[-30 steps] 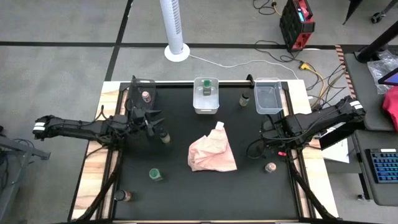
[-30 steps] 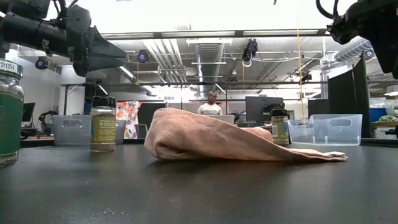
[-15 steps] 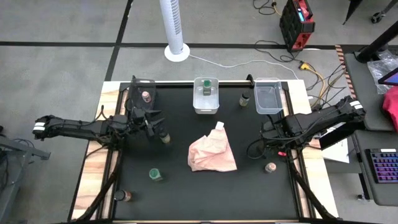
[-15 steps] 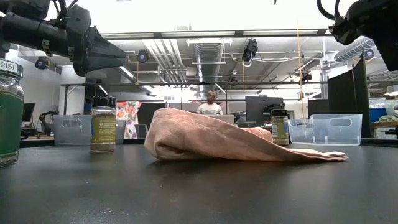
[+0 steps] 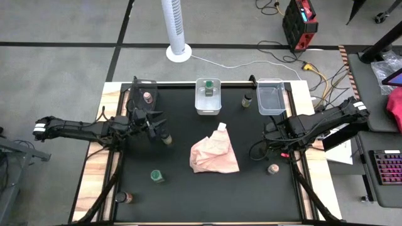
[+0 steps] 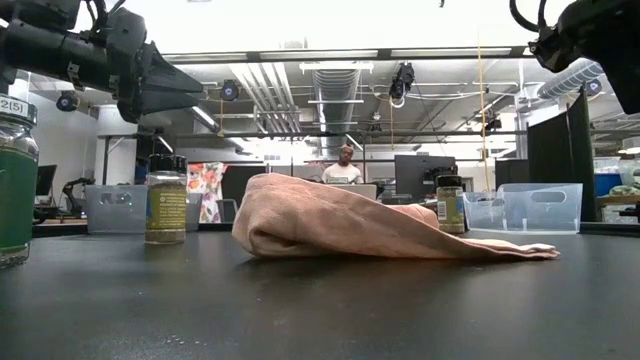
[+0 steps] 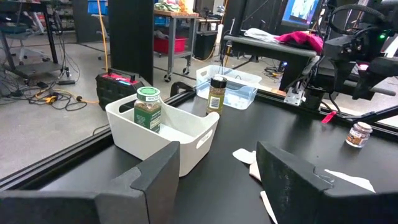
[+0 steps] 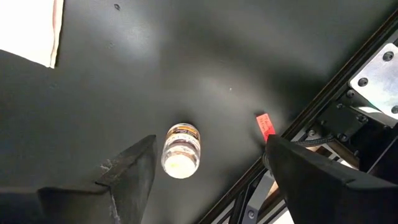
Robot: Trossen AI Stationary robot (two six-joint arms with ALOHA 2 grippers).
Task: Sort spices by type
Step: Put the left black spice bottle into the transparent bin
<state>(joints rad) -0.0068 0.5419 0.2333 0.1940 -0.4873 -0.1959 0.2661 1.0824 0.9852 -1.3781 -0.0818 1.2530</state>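
I count seven spices on the worktop [image 5: 182, 194], three bins and one pink cloth [image 5: 213, 156]. One tan-lidded jar [image 5: 147, 96] sits in the left bin [image 5: 143, 83] and one green-lidded jar [image 5: 208, 90] in the middle white bin [image 5: 208, 107]. The right clear bin [image 5: 271, 100] has nothing in it that I can make out. A dark-lidded jar [image 5: 247, 100] stands loose between the middle and right bins. Another dark-lidded jar [image 5: 166, 137] stands left of the cloth, a second green-lidded jar [image 5: 156, 176] is nearer the front, and a brown jar [image 5: 127, 198] is at the front left corner. A pale-lidded jar [image 5: 273, 169] is near the right edge.

Every jar I can read stands upright, long axis vertical, lid up. I cannot tell about the front-left one from above.

My left claw [image 5: 158, 127] hangs above the worktop, just over the dark-lidded jar by the cloth. Its fingers [image 7: 149, 180] are partly apart, with nothing between them and touching nothing. My right claw [image 5: 270, 149] hovers over the right side with its fingers [image 8: 130, 168] spread wide. The pale-lidded jar shows down between them, lid towards the camera, but the claw is clear of it and holds nothing
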